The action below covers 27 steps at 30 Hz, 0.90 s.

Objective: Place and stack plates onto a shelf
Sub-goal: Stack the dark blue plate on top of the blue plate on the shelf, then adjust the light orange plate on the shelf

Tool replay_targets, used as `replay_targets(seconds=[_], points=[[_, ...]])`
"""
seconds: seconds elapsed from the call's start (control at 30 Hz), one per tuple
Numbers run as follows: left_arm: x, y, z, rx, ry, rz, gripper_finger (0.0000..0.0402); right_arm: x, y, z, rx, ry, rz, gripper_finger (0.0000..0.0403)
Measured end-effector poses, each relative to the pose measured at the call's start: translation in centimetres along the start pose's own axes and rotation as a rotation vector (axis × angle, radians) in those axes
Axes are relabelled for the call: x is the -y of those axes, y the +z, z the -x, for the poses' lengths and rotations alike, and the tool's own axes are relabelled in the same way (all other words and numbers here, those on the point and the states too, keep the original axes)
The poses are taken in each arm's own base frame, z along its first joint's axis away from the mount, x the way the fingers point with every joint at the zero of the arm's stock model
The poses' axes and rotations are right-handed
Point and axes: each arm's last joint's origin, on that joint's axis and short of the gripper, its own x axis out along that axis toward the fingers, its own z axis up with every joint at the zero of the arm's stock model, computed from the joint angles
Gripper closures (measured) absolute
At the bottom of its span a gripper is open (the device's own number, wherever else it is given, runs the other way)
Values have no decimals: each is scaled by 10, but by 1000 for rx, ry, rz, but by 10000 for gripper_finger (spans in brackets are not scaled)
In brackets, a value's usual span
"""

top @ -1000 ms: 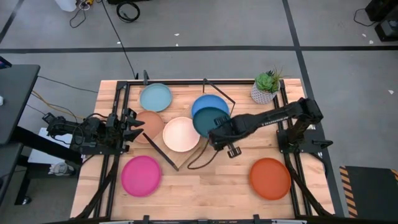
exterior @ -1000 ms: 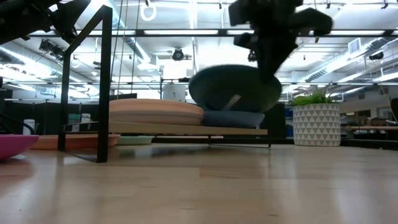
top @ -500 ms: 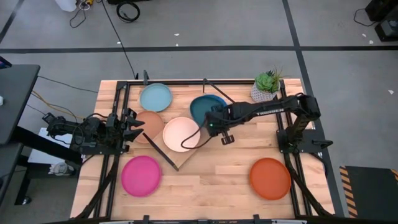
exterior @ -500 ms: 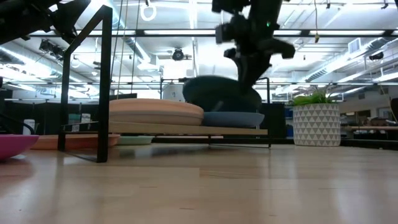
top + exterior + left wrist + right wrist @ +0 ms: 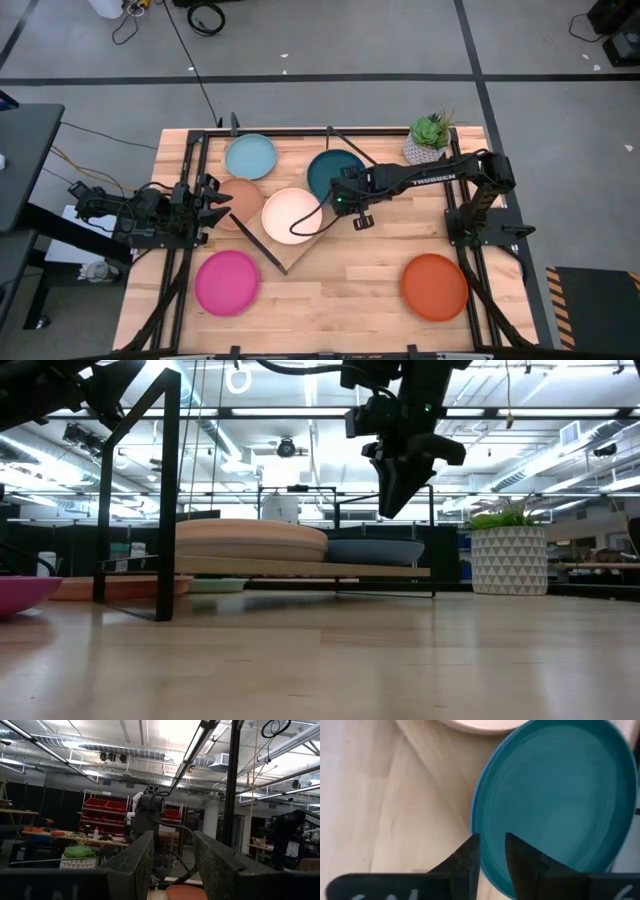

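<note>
The dark teal plate [image 5: 335, 172] lies flat on a blue plate on the far end of the wooden shelf [image 5: 284, 256]; in the low view the two plates [image 5: 375, 550] form one low stack. A cream plate [image 5: 292, 215] sits on the shelf's middle. My right gripper [image 5: 338, 198] hangs just above the teal plate's near rim [image 5: 485, 820], pointing down, narrowly open and empty [image 5: 393, 510]. My left gripper [image 5: 214, 203] waits open and empty at the table's left, beside the tan plate [image 5: 241, 203].
A light blue plate [image 5: 250, 156] lies at the far left, a pink plate [image 5: 227, 283] at the near left and an orange plate [image 5: 435, 287] at the near right. A potted plant [image 5: 428, 140] stands at the far right. No grey plate shows.
My right gripper has carried the tilted dark teal plate toward the far edge and down onto the blue plate on the shelf. The plate now lies flat, and the gripper has let go and stands just above it.
</note>
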Motion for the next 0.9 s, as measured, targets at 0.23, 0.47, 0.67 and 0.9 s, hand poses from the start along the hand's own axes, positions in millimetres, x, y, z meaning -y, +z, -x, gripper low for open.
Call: replay_targets(seconds=[0.23, 0.47, 0.67, 0.9], points=[[0, 0, 0, -1, 0, 0, 256, -9, 14, 13, 80, -4, 7, 299], [0, 0, 0, 1, 0, 0, 256, -32, 45, 14, 434, 231, 27, 300], [0, 0, 0, 0, 0, 7, 256, -64, 60, -15, 529, 161, 77, 300], [0, 0, 0, 0, 0, 8, 256, -75, 71, -36, 523, 2, 70, 300]])
